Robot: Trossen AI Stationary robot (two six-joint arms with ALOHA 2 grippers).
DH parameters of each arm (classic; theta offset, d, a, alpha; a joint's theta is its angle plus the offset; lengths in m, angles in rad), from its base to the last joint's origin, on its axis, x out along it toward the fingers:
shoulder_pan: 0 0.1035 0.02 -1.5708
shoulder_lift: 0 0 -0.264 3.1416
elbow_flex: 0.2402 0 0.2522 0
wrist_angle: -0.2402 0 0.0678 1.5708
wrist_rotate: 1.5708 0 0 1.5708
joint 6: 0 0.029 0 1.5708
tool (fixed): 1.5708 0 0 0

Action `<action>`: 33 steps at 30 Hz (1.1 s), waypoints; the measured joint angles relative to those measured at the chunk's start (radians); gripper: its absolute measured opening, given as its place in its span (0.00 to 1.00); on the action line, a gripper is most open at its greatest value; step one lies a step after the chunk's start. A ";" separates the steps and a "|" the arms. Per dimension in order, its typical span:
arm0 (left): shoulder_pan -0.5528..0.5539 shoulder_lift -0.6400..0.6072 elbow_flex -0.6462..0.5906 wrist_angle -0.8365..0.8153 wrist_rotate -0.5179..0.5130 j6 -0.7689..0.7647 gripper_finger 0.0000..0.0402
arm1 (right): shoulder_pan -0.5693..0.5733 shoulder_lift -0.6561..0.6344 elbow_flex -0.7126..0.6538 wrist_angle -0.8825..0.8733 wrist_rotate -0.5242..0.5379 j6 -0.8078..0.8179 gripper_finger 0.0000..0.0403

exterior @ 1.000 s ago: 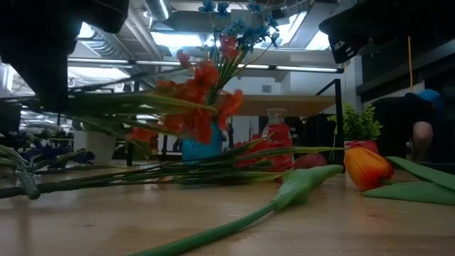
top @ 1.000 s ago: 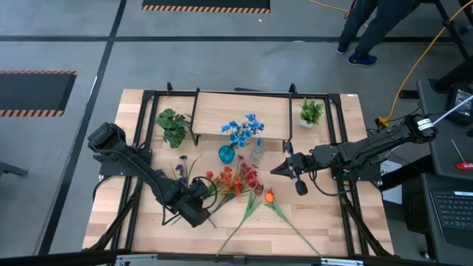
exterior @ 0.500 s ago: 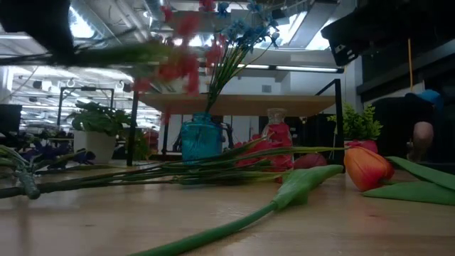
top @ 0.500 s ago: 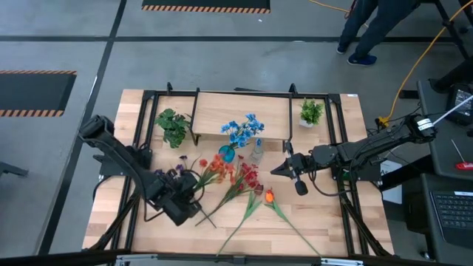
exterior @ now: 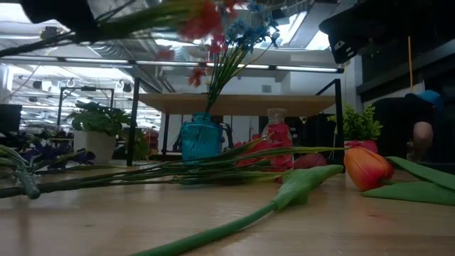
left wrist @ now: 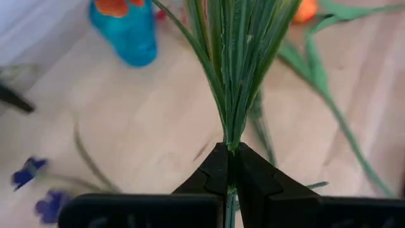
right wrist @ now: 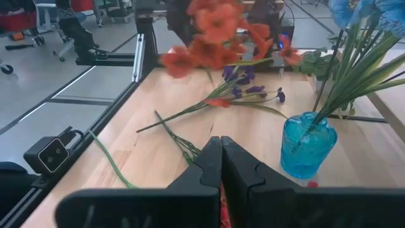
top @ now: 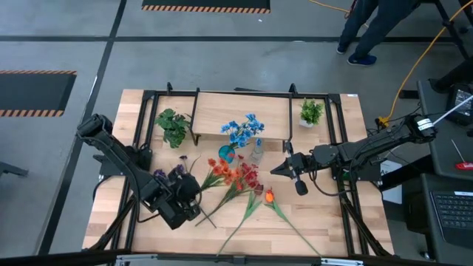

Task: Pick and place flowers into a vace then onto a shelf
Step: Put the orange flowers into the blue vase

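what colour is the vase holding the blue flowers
Turquoise blue glass: the vase shows best in the right wrist view, green stems of the blue flowers inside.

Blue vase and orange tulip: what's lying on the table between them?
In the high view, red flowers lie on the table between the blue vase and the orange tulip. The low view shows their stems crossing there too.

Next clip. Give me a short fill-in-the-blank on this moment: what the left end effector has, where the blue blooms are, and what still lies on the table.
1. The left end effector is shut on a bunch of ____ flowers.
2. The blue flowers stand in a ____ vase.
3. The orange tulip lies on the ____.

Missing words: orange; blue; table
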 joint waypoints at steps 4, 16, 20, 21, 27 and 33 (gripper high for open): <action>0.011 0.000 -0.043 0.164 0.003 0.116 0.02 | 0.000 0.000 0.000 0.000 -0.001 0.000 0.01; 0.013 0.000 -0.290 0.644 -0.086 0.277 0.02 | 0.000 0.000 0.000 0.001 -0.054 -0.001 0.01; 0.015 0.000 -0.345 0.802 -0.129 0.394 0.02 | 0.000 0.000 0.000 0.001 -0.054 -0.001 0.01; 0.015 0.000 -0.346 0.818 -0.131 0.420 0.02 | 0.000 0.000 0.000 0.001 -0.054 -0.001 0.01; 0.015 -0.001 -0.346 0.918 -0.189 0.596 0.02 | 0.000 0.000 0.000 0.009 -0.054 -0.002 0.01; 0.024 -0.002 -0.346 0.984 -0.192 0.696 0.02 | 0.000 0.000 0.000 0.017 -0.054 -0.002 0.01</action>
